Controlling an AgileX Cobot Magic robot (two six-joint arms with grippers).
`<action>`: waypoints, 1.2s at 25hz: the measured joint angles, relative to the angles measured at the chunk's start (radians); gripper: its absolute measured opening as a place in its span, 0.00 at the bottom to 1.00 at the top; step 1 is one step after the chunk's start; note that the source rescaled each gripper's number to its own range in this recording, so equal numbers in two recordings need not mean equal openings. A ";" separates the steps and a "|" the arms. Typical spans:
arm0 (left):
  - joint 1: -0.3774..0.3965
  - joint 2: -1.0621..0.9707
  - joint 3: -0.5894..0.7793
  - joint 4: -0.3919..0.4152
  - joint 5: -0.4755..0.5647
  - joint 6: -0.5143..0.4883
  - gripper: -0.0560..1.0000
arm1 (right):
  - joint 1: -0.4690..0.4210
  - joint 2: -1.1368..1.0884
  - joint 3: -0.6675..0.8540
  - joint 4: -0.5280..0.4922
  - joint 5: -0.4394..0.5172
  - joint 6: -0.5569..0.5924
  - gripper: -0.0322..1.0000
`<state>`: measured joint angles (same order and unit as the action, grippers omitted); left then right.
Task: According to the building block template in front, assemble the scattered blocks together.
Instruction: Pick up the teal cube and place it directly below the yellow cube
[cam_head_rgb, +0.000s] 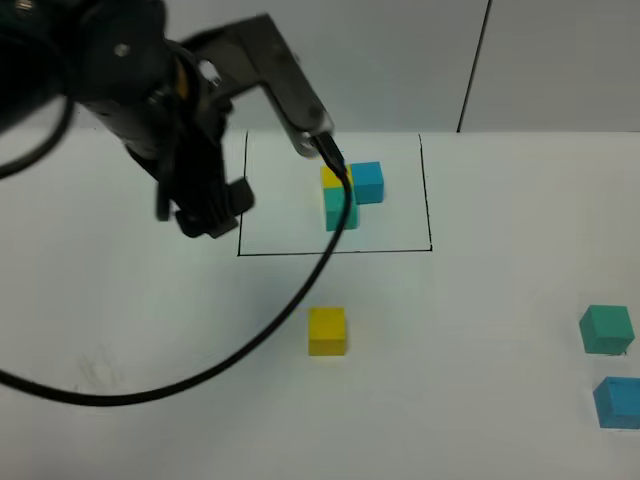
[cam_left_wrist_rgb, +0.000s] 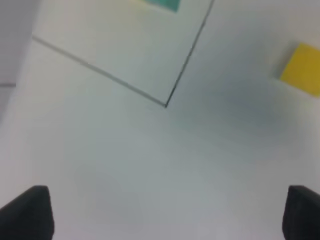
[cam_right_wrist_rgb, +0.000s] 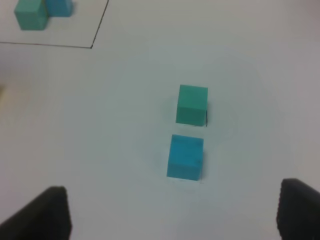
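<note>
1. Exterior high view: the building block template (cam_head_rgb: 345, 195), an L-shaped cluster of small yellow, blue and teal-green cubes, sits inside a thin black drawn rectangle (cam_head_rgb: 400, 250) at the far middle of the white table (cam_head_rgb: 150, 300). The black left arm (cam_head_rgb: 140, 80) hangs over the rectangle's left edge. Its black cable (cam_head_rgb: 222, 364) crosses the template and loops down over the table. A loose matte yellow cube (cam_head_rgb: 327, 331) stands alone just in front of the rectangle. A loose matte teal-green cube (cam_head_rgb: 606, 329) and a loose matte blue cube (cam_head_rgb: 620, 402) stand near each other at the right edge, well apart from the yellow cube.
2. Left wrist view: the left gripper (cam_left_wrist_rgb: 165, 215) has its dark fingertips (cam_left_wrist_rgb: 27, 212) spread wide, with only bare table between them, and it holds nothing. A corner of the rectangle (cam_left_wrist_rgb: 166, 104) lies ahead, and the yellow cube (cam_left_wrist_rgb: 302, 75) sits outside the line.
3. Right wrist view: the right gripper (cam_right_wrist_rgb: 170, 215) is likewise spread and empty above the table. The teal-green cube (cam_right_wrist_rgb: 192, 104) and the blue cube (cam_right_wrist_rgb: 185, 156) stand close together with a small gap between them. Part of the template (cam_right_wrist_rgb: 31, 14) shows farther off, inside its outline.
</note>
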<state>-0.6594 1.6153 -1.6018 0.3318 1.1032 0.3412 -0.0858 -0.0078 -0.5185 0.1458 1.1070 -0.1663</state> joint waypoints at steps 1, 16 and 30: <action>0.000 -0.048 0.000 0.011 0.040 -0.019 0.97 | 0.000 0.000 0.000 0.000 0.000 0.000 0.83; 0.000 -0.826 -0.001 -0.147 0.092 -0.216 0.91 | 0.000 0.000 0.000 0.000 0.000 0.000 0.83; 0.000 -1.230 0.486 -0.240 0.092 -0.303 0.74 | 0.000 0.000 0.000 0.000 0.000 0.000 0.83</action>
<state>-0.6594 0.3856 -1.1156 0.0916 1.1949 0.0382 -0.0858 -0.0078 -0.5185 0.1458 1.1070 -0.1663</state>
